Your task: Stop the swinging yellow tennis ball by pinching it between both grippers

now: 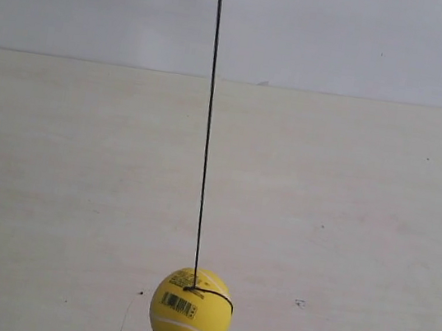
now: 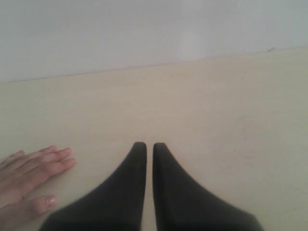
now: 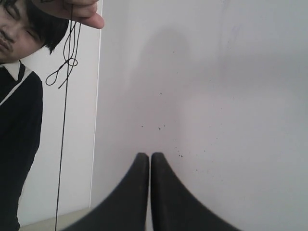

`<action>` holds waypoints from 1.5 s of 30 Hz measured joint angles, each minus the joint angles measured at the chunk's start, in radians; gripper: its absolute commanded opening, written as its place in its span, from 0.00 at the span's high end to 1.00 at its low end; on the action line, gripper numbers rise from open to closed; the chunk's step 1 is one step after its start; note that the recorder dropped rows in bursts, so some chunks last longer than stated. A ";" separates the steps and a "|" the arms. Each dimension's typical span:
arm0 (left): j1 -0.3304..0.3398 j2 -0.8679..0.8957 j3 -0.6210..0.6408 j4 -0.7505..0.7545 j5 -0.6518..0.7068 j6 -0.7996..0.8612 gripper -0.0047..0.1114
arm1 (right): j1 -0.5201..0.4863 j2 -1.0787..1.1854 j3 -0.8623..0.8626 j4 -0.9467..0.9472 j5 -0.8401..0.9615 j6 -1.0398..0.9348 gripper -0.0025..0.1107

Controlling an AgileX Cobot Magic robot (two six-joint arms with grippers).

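Nearest the exterior camera, the yellow tennis ball [image 1: 190, 315] is hanging low on its black string [image 1: 208, 130] over the pale surface [image 1: 376, 239], no arm beside it. We are holding the left gripper [image 2: 146, 146] and right gripper [image 3: 145, 155] with fingers [image 2: 127, 187] closed. Neither wrist view is showing the ball, so we are risking one side batting it away. Farther off, a person's hand [image 2: 29, 175] is lying on the surface, perhaps in the left gripper's way; a raised hand [image 3: 82, 12] is pinching the string.

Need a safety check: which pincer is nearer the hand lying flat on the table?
Left. The hand lies on the table beside the left pincer, not touching it. The right pincer faces a wall, with that hand out of its view.
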 measured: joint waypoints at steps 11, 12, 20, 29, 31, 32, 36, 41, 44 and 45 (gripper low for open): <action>0.000 0.000 0.000 0.000 0.007 0.000 0.92 | 0.000 0.000 0.000 -0.004 -0.006 0.000 0.98; 0.000 0.000 0.000 0.000 0.007 0.000 0.92 | 0.000 0.000 0.000 -0.004 -0.008 0.000 0.98; 0.000 0.000 0.000 0.000 0.007 0.000 0.92 | 0.000 0.000 0.000 -0.004 -0.018 0.000 0.98; 0.000 0.000 0.000 0.000 0.007 0.002 0.92 | 0.000 0.000 0.000 -0.004 -0.018 0.000 0.98; 0.000 0.000 0.000 0.000 0.007 0.002 0.92 | 0.000 0.000 0.000 0.003 -0.018 0.000 0.98; 0.000 0.000 0.000 0.000 0.007 0.002 0.92 | 0.000 0.000 0.000 0.034 -0.018 0.000 0.98; 0.000 0.000 0.000 0.000 0.007 0.004 0.92 | 0.000 0.000 0.000 0.341 0.037 -0.022 0.98; 0.000 0.000 0.000 0.000 0.007 0.004 0.92 | 0.000 -0.012 0.015 0.716 0.053 -0.271 0.98; 0.000 0.000 0.000 0.000 0.007 0.004 0.92 | -0.017 -0.019 0.074 0.872 -0.088 -0.484 0.98; 0.000 0.000 0.000 0.000 0.007 0.004 0.92 | -0.047 -0.019 0.093 0.926 -0.144 -0.541 0.98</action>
